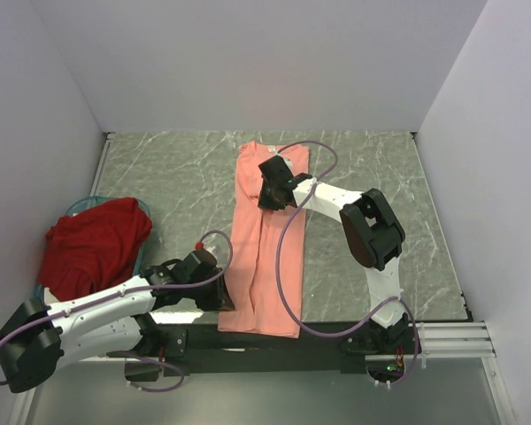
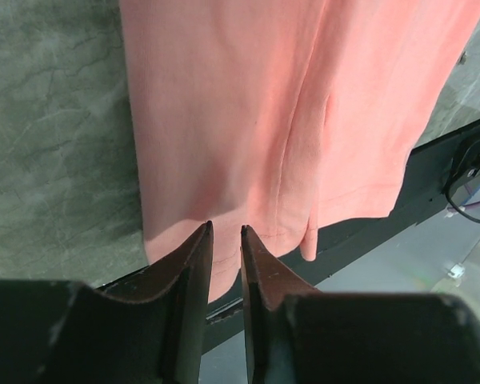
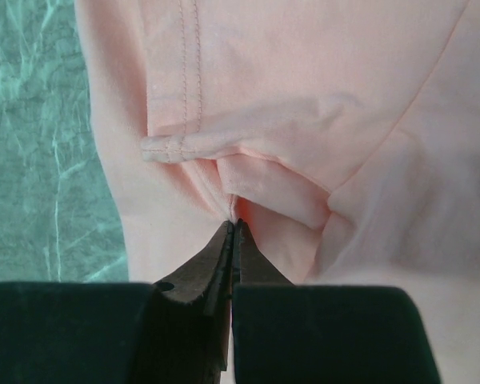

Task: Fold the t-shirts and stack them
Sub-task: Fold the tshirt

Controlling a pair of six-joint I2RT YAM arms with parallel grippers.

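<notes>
1. We see the salmon-pink t-shirt [image 1: 264, 257] lying as a long narrow strip down the middle of the table [image 1: 177, 177], its sides already turned in. Its near hem reaches just past the table's front edge.
2. Our right gripper [image 1: 267, 197] sits on the far part of that strip. In the right wrist view its jaws are pressed together on a small raised pleat of pink cloth [image 3: 236, 210], just below a stitched sleeve hem. We judge this pinch gives us a hold on the turned-in sleeve layer, below the top end.
3. Our left gripper [image 1: 219, 299] is at the near left corner of the same shirt. In the left wrist view its jaws stand a narrow gap apart over the hem [image 2: 224, 200], with pink cloth showing between them. We judge it is set to take that corner, not yet clamped.
4. With only our right gripper closed on the cloth, the strip is not yet held at both ends for a fold.
5. The dark red t-shirt [image 1: 97, 243] lies bunched in the teal basket [image 1: 81, 205] at the left, unfolded, so we judge stacking is some way off.
</notes>
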